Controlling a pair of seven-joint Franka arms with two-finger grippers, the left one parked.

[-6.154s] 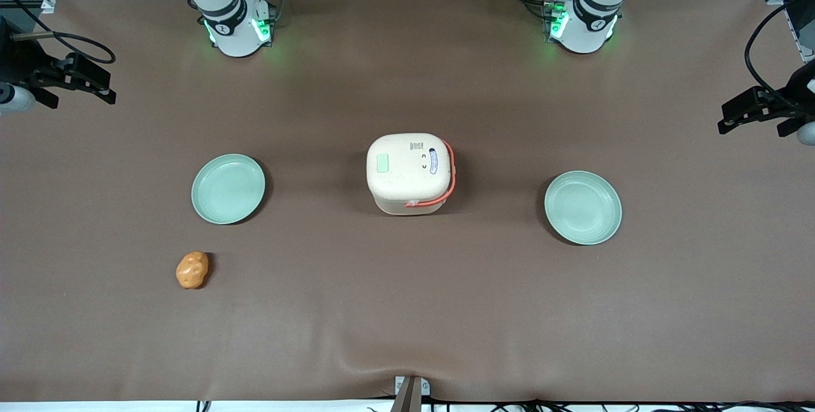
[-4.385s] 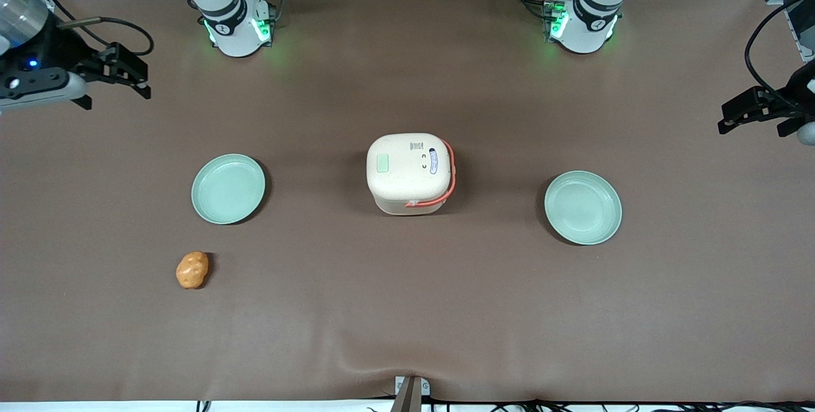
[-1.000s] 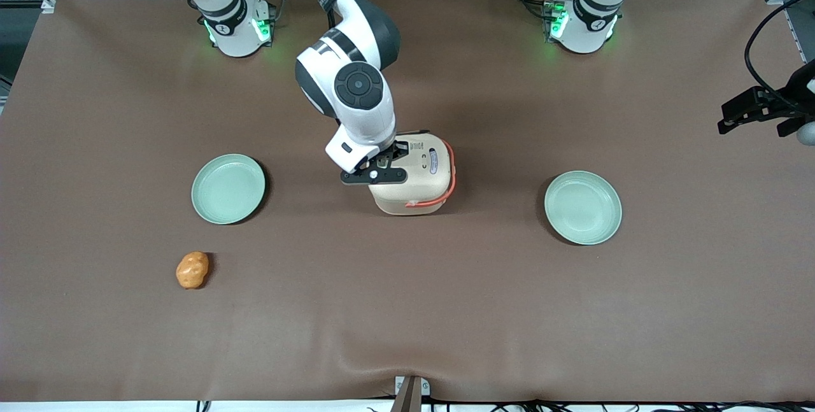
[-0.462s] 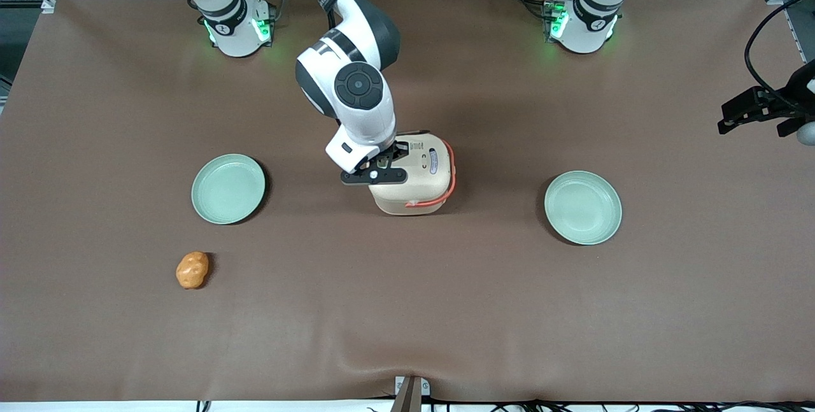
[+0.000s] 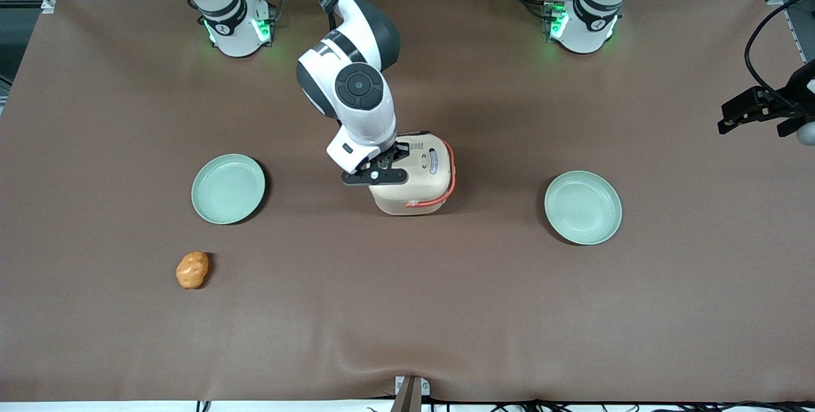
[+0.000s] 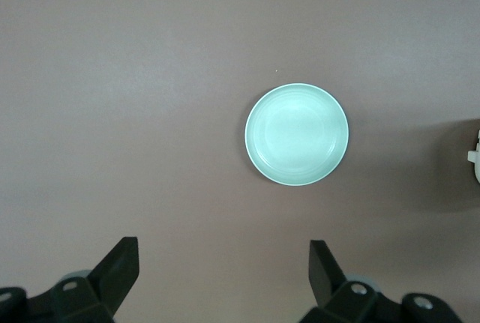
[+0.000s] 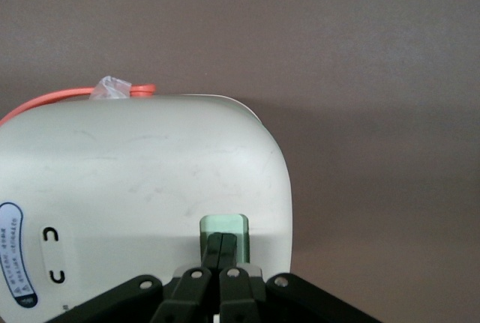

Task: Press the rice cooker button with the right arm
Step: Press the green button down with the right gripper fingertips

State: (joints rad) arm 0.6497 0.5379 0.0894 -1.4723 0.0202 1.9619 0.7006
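On the brown worktop, nearest the front camera, lies an orange lump. Farther from the camera two green plates rest, one toward each end. Between them stands the rice cooker, its lid down. The right arm reaches over the cooker, and the pincer is clenched, its two fingers pressed together and holding nothing. Their tips are on the green button, which sits in the lid near the edge. The orange handle lies along the lid's rim.
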